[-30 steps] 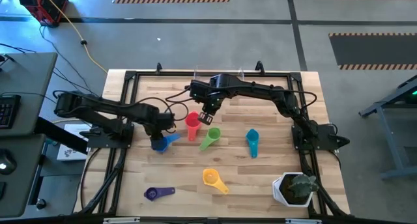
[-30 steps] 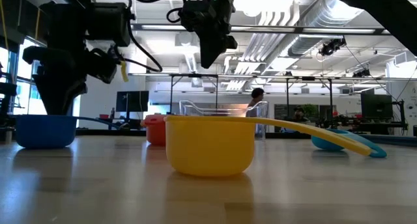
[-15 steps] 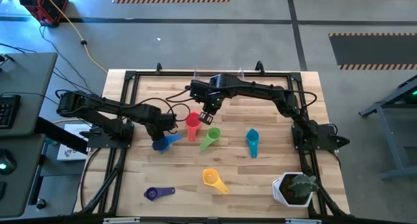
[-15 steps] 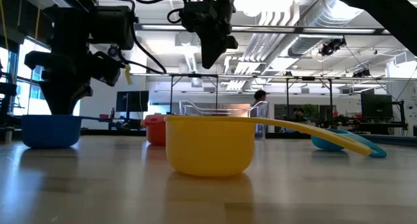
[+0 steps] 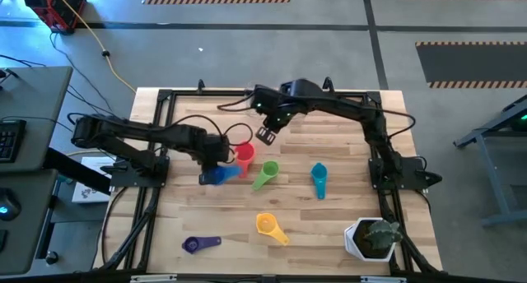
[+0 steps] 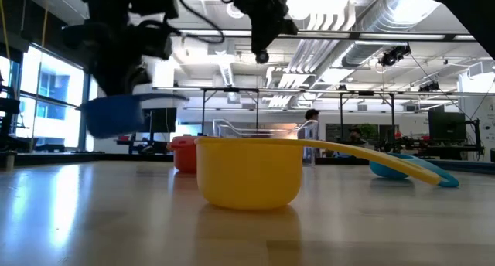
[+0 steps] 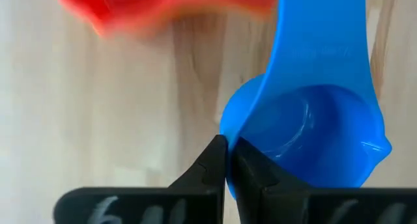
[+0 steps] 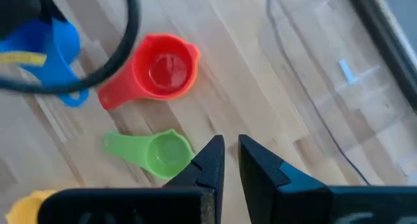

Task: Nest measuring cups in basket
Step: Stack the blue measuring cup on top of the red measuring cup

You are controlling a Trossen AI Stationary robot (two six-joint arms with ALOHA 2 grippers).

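1. Left gripper (image 5: 216, 155): fingers pinched together on the rim of the blue cup (image 5: 216, 175), seen close in the left wrist view (image 7: 306, 136). In the low view the blue cup (image 6: 116, 115) hangs clear above the table (image 5: 329, 209), just left of the red cup (image 5: 244, 155).
2. Right gripper (image 5: 266, 135): raised above the table's far middle, fingers nearly together with a thin gap and nothing between them. The red cup (image 8: 163, 71) and green cup (image 8: 159, 154) lie below it; the green cup (image 5: 265, 174) sits just right of the red one.
3. Basket (image 8: 332, 81): clear bin at the far edge of the table, beside the right gripper; its walls are faint in the high view and largely covered by the arm.
4. Loose cups: teal (image 5: 319, 178) right of centre, yellow (image 5: 270, 227) near the front, purple (image 5: 198, 244) at front left.
5. Plant pot (image 5: 372, 238): front right corner.
6. Hard to read: the blue cup is blurred in the low view, where the yellow cup (image 6: 249, 172) hides most of the table behind it.
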